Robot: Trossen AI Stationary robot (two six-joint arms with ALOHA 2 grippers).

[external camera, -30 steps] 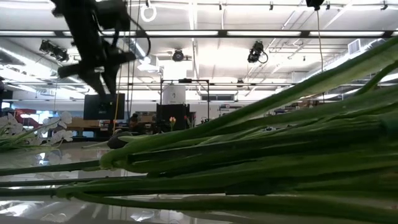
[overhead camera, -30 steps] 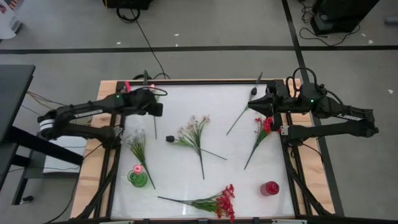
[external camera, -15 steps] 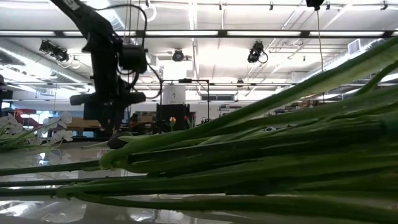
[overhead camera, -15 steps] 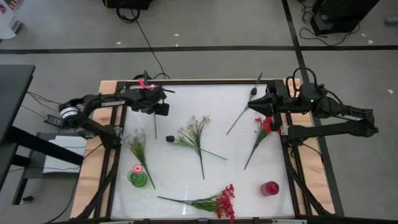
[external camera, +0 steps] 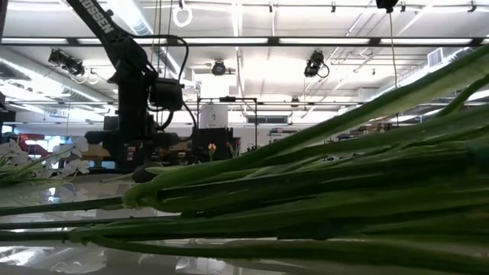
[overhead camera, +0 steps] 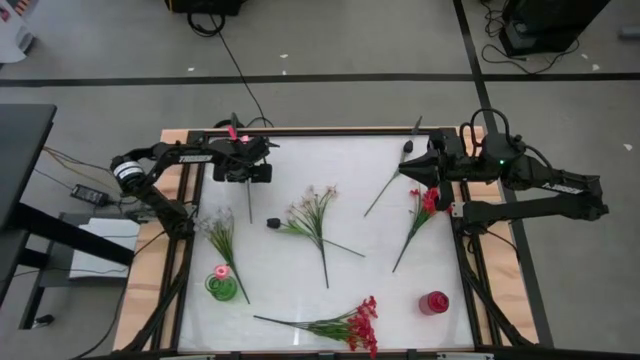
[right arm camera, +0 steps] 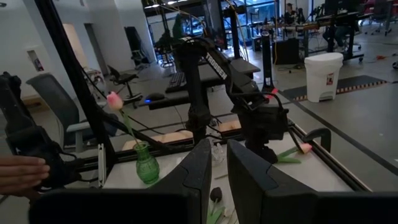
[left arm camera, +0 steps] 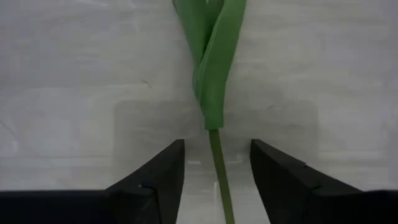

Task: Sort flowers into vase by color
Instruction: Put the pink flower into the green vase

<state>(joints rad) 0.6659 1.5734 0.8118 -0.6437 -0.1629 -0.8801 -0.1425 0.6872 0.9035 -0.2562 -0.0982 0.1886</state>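
Sorting stage, early. One pink rosebud already stands in the green glass vase (overhead camera: 219,283) at the table's near left; the red vase (overhead camera: 434,302) at the near right appears empty. The left gripper (overhead camera: 249,176) hangs low over the far left of the white table (overhead camera: 290,290), jaws parted and straddling, not gripping, a thin green stem with folded leaf (left arm camera: 214,93). The right gripper (overhead camera: 408,169) waits at the far right, fingers narrow, holding nothing visible. Left to sort: the pale blossom sprig (overhead camera: 312,215), a red spray (overhead camera: 420,215), a larger red spray (overhead camera: 340,325), and other loose stems.
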